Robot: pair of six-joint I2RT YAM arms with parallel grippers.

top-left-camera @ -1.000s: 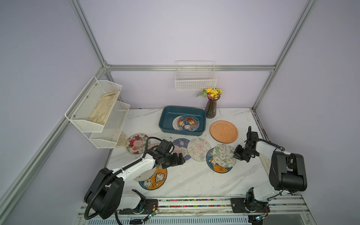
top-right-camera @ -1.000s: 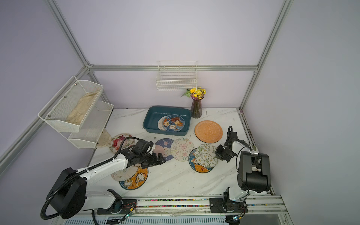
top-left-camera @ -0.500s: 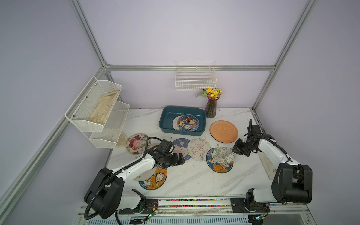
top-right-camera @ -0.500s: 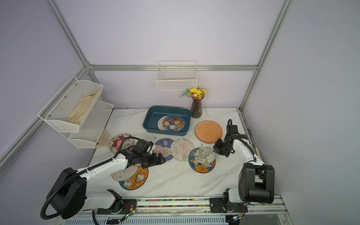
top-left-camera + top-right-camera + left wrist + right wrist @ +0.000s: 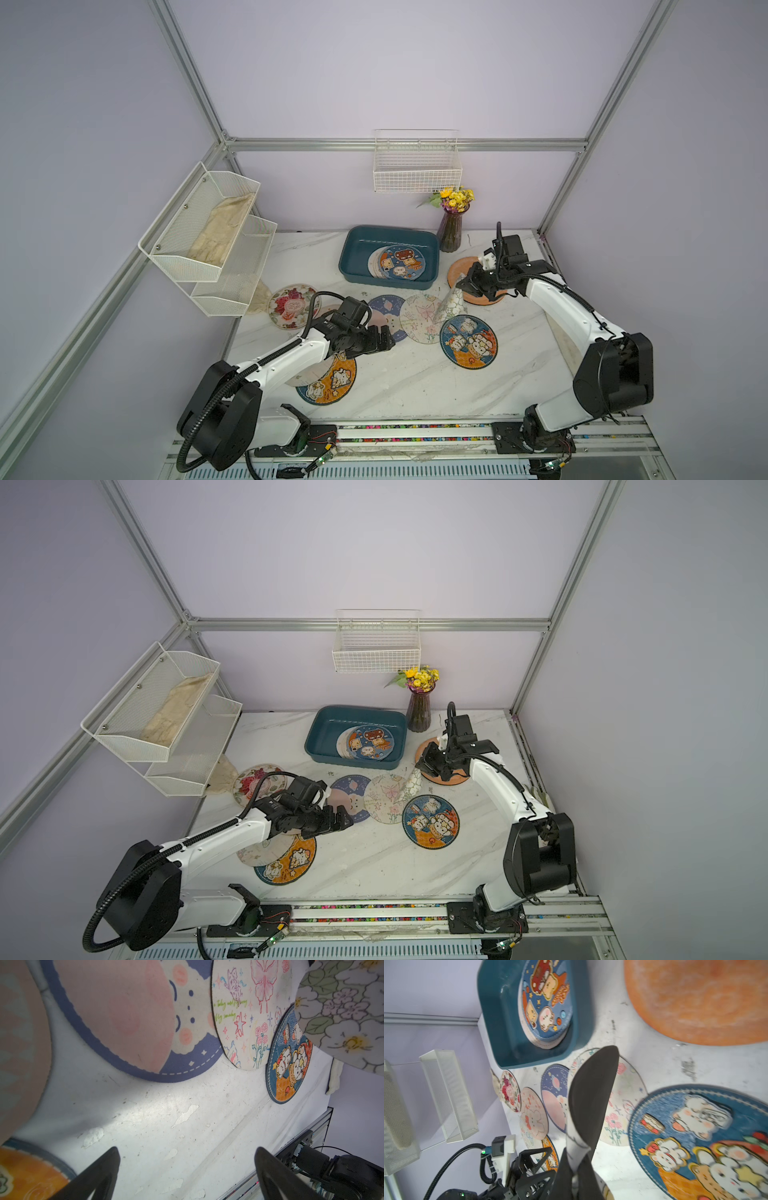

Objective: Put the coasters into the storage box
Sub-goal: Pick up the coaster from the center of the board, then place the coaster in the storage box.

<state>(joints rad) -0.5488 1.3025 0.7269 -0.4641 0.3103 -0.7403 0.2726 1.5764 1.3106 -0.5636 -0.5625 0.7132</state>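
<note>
Step in hand: by my judgement, carrying one lifted coaster over to the storage box.
Right tool [image 5: 460,286]: pressed together on the rim of the floral coaster [image 5: 451,302], which hangs limp. The right wrist view shows the floral coaster [image 5: 591,1093] edge-on with its dark underside.
Hanging edge: over the butterfly coaster [image 5: 419,318]. I cannot tell whether the two touch.
Left tool [image 5: 385,335]: spread wide and holding nothing, low over the worktop beside the planet coaster [image 5: 388,307].
Storage box [image 5: 360,249]: at the middle of the worktop's far edge. A small stack lies inside it, with the bear coaster [image 5: 401,259] on top.
Not yet boxed: the plain orange coaster [image 5: 457,272] near the far right corner, the blue-and-orange cartoon coaster [image 5: 468,340], and several toward the left edge.
Doing it well: keep the pinch firm and raise the coaster until its drooping edge clears the box's near rim. Travel toward the far edge, lower it flat over the stack, and let go only once it is down low.
Risk: the limp edge may snag the rim or drag the butterfly coaster.
Writing: there is green handwritten script on the butterfly coaster [image 5: 247,1014], too loose to read. No brand can be made out.
</note>
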